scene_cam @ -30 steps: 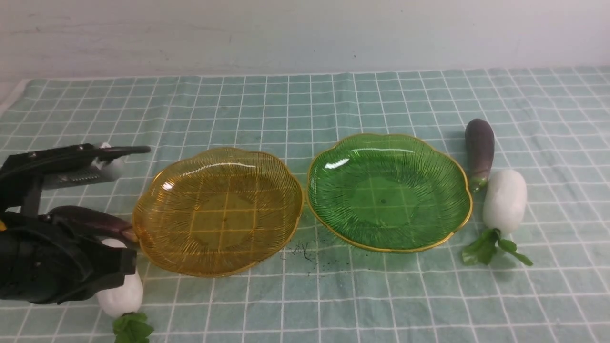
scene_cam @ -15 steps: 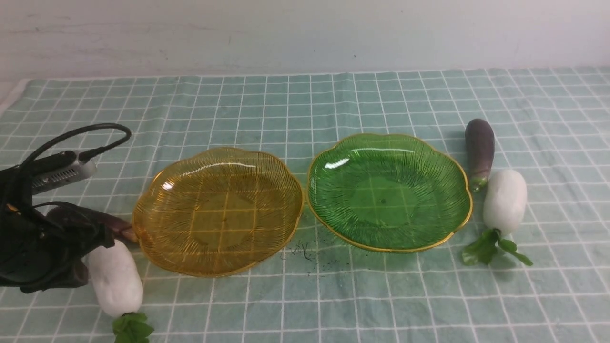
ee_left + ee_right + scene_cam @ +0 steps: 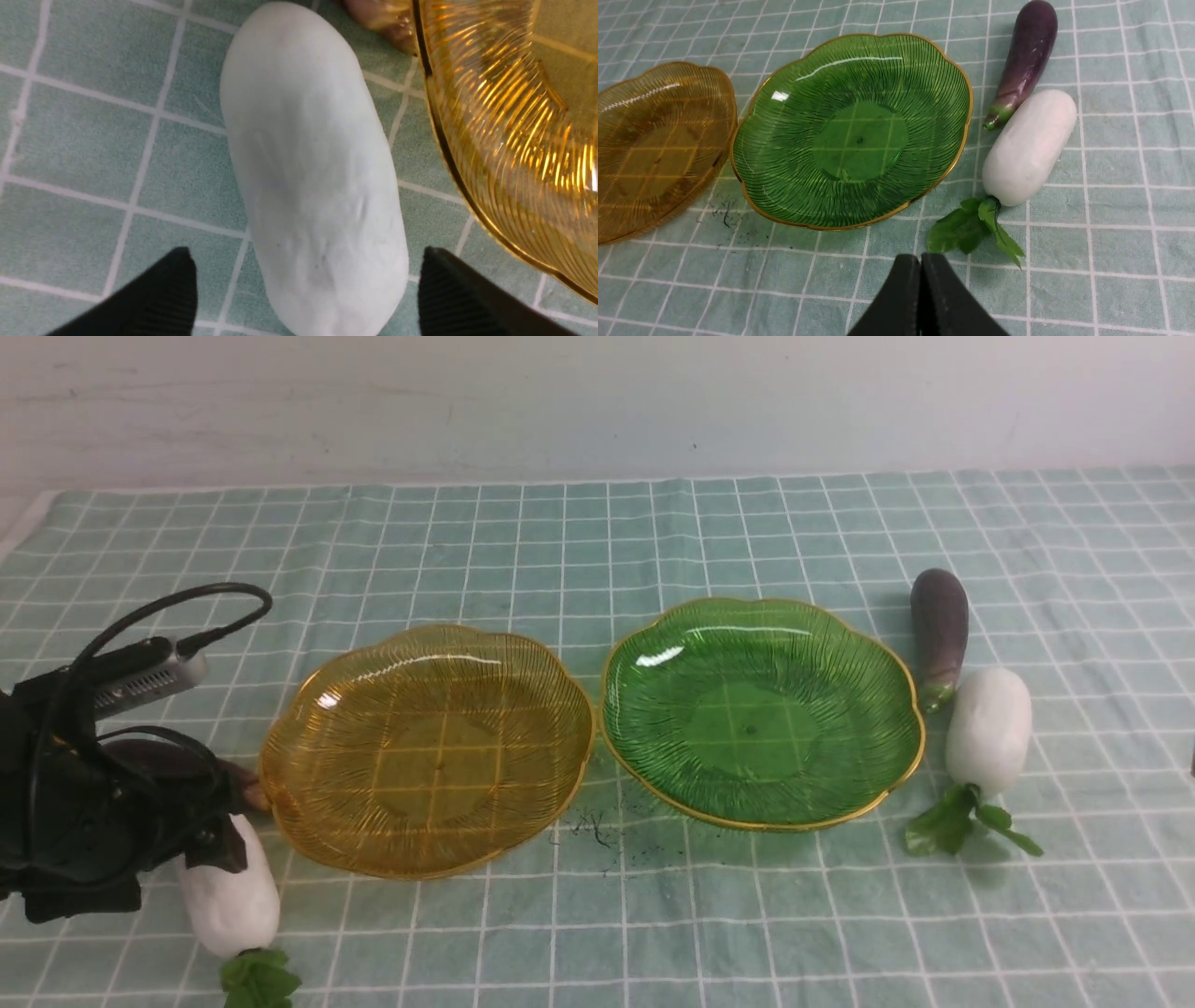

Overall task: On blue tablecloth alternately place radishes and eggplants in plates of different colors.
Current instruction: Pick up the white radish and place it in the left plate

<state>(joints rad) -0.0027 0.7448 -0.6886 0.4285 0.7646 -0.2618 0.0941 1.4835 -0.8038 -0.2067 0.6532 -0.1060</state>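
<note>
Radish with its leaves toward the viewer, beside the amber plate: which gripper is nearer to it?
Left. The left gripper hovers open over that radish; the right gripper is far off, beyond the green plate.

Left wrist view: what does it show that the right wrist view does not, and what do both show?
Only the left wrist view shows the left radish between the open left gripper.

Only the right wrist view shows the green plate, the right eggplant, the right radish and the shut right gripper.

Both show the amber plate, partly, and the tablecloth.
</note>
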